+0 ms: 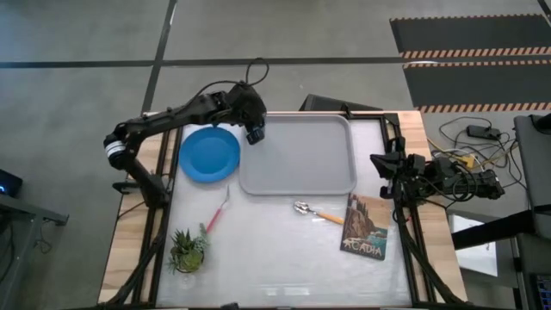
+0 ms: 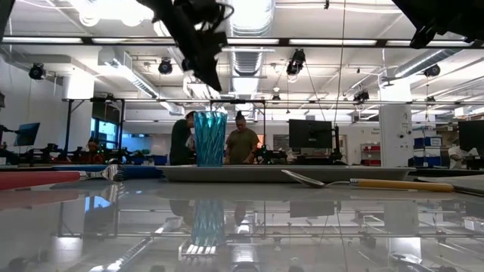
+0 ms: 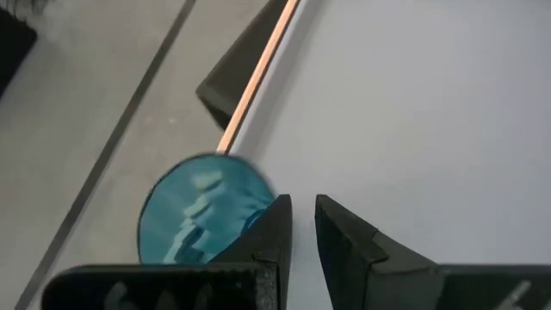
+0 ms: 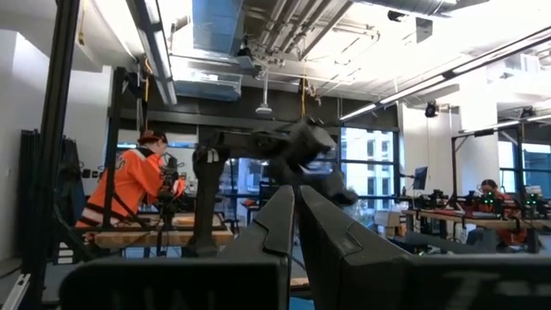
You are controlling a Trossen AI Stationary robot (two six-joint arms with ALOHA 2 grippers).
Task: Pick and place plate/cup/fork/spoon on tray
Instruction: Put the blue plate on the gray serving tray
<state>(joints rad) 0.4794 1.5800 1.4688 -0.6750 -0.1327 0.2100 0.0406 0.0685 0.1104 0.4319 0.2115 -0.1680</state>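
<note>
Your left gripper [image 1: 255, 135] hung over the tray's [image 1: 297, 176] corner, fingers [image 3: 274, 237] a little apart beside the cup [image 3: 200, 212] (standing on the tray). Your right gripper [image 1: 379, 165] waited at the bench edge, fingers pressed together.

Translucent patterned cup [image 2: 209, 138]; glossy tabletop [image 2: 302, 227]; matt plastic tray [image 1: 301, 164].

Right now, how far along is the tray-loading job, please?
Done: teal translucent cup stands on the grey plastic tray. In hand: nothing; left gripper hovers above the cup. Left: round blue plate, pink-handled fork, orange-handled spoon lie on the table. Right gripper waits shut at right edge.
</note>
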